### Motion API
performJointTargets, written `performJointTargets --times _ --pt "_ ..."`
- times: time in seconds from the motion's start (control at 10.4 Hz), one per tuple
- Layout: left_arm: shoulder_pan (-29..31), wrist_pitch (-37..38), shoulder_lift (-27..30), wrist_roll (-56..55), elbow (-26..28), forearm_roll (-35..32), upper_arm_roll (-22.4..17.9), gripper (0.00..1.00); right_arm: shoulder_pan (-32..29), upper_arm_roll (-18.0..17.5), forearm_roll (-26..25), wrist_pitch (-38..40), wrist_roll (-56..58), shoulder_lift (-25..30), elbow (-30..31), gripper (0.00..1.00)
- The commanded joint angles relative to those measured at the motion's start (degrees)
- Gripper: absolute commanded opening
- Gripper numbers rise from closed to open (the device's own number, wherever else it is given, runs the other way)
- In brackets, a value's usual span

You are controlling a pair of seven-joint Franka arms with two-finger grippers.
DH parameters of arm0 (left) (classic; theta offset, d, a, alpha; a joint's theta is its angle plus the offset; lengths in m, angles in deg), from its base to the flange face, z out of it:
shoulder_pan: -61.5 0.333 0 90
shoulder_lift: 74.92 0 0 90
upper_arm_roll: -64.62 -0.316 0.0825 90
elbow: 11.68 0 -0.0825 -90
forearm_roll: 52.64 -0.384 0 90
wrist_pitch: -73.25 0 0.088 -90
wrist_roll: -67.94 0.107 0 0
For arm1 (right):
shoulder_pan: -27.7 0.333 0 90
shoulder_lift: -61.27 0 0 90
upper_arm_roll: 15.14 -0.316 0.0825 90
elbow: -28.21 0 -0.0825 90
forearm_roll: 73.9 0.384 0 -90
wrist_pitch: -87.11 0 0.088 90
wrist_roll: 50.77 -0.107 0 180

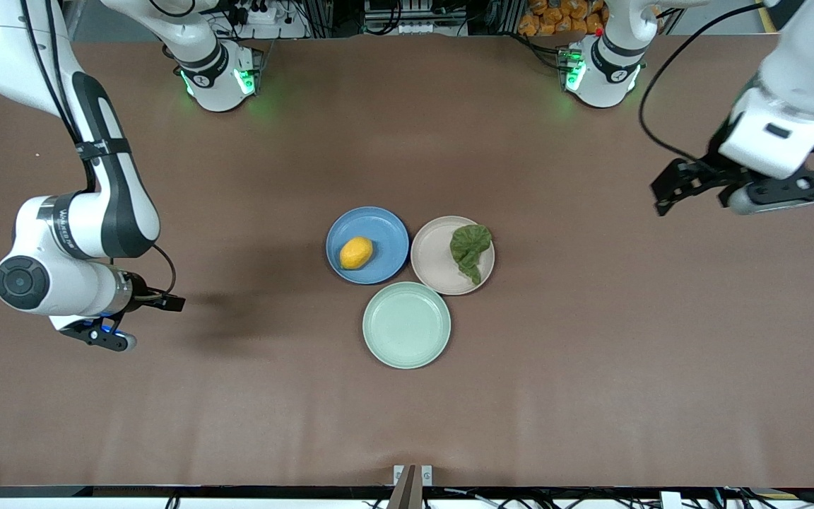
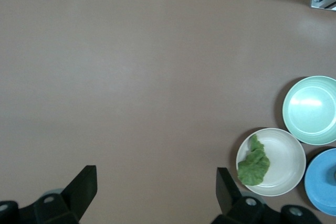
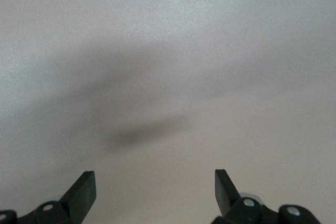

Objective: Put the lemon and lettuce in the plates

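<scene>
The yellow lemon (image 1: pixel 356 252) lies in the blue plate (image 1: pixel 381 227) at the table's middle. The dark green lettuce (image 1: pixel 470 249) lies on the beige-pink plate (image 1: pixel 434 265) beside it, toward the left arm's end. My left gripper (image 1: pixel 665 195) is open and empty, up over bare table near the left arm's end. Its wrist view shows the lettuce (image 2: pixel 254 164) on the beige plate (image 2: pixel 287 162) and part of the blue plate (image 2: pixel 321 183). My right gripper (image 1: pixel 105 339) is open and empty over bare table at the right arm's end.
An empty pale mint-green plate (image 1: pixel 407 325) touches both plates and lies nearer to the front camera; it also shows in the left wrist view (image 2: pixel 312 109). The brown table (image 1: pixel 591 353) is bare elsewhere. The right wrist view shows only bare table (image 3: pixel 168 77) with shadow.
</scene>
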Motion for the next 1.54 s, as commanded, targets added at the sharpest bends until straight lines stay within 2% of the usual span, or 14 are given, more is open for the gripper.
performJointTargets --times 0.0,0.19,0.29,0.48,0.68,0.87,0.96,1.16,1.45 --pt "0.64 1.61 2.34 1.49 1.12 -0.04 0.48 1.00 0.28 -0.88 1.09 -8.65 1.53 5.81 10.46 1.00" --pt "0.55 1.79 2.52 2.97 1.04 -0.04 0.39 1.00 0.56 -1.23 0.56 -14.75 1.88 12.40 19.79 1.00" --pt "-0.14 2.14 2.43 5.60 1.04 -0.04 -1.52 1.00 0.64 -2.10 0.47 -14.77 1.97 15.74 23.22 1.00" --pt "-0.07 2.41 2.34 6.15 1.04 0.39 -2.42 1.00 0.03 -4.12 -1.36 -14.68 2.06 22.94 29.47 1.00" --pt "0.81 4.07 2.25 6.15 0.86 0.40 -1.98 1.00 -3.30 -7.63 -1.81 -12.58 2.14 26.39 29.42 1.00" --pt "3.70 5.65 1.90 6.33 -0.28 0.31 0.64 1.00 -3.75 -7.47 -1.81 -12.31 5.37 28.77 28.02 1.00" --pt "3.98 5.75 1.90 6.33 -0.28 0.31 1.09 1.00 -4.71 -7.21 -1.72 -9.78 8.18 29.04 25.22 1.00" --pt "3.89 6.10 1.99 8.85 -0.28 0.22 0.40 1.00 -5.42 -6.51 -1.02 -4.59 10.58 29.74 20.37 1.00" --pt "3.89 6.80 2.17 10.55 -0.28 0.40 -0.40 1.00 -4.90 -6.15 -0.85 -0.81 10.85 33.26 18.18 1.00"
